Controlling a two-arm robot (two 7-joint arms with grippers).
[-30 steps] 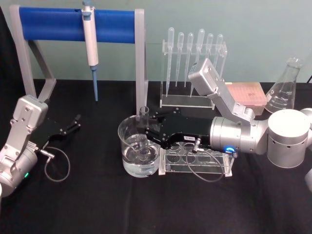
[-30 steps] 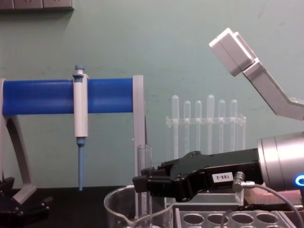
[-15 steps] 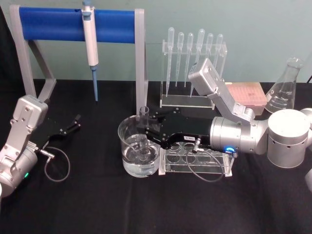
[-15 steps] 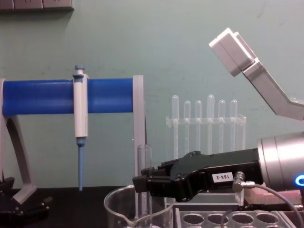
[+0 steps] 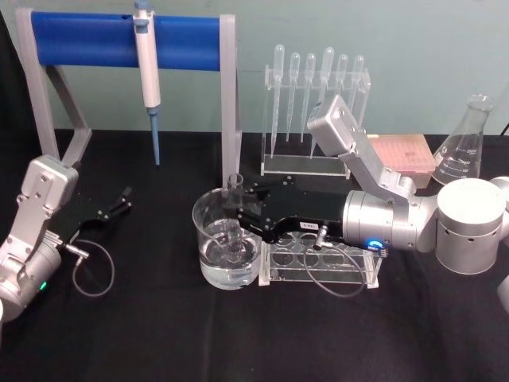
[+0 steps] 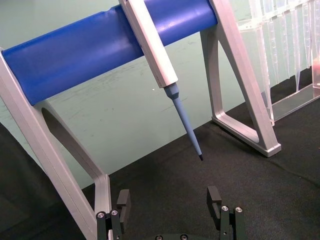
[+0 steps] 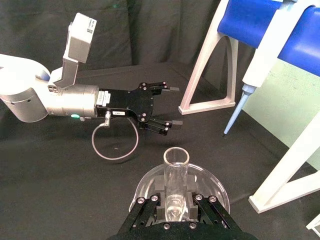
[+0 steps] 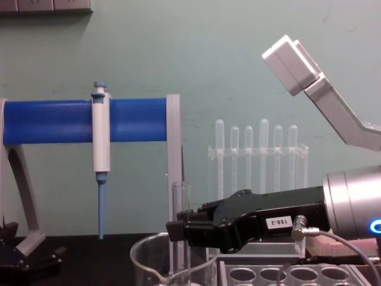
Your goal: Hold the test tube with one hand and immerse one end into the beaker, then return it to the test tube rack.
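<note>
Over the beaker [image 5: 205, 231], nothing has shifted in the last second: the right gripper [image 5: 233, 213] stays pinched on the upright test tube [image 5: 235, 187], lower end down in the beaker's liquid. The dip looks done, and the test tube rack [image 5: 354, 269] just beside comes next. The tube's rim stands above the clamping fingers; the left gripper [image 5: 119, 201] rests spread, far left.

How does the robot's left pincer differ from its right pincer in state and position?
The black right pincer is shut on the clear glass test tube; the black left pincer is open and holds nothing. The right pincer reaches over the wide clear glass beaker; the left pincer sits far to the left, away from it. Both are two-fingered.
</note>
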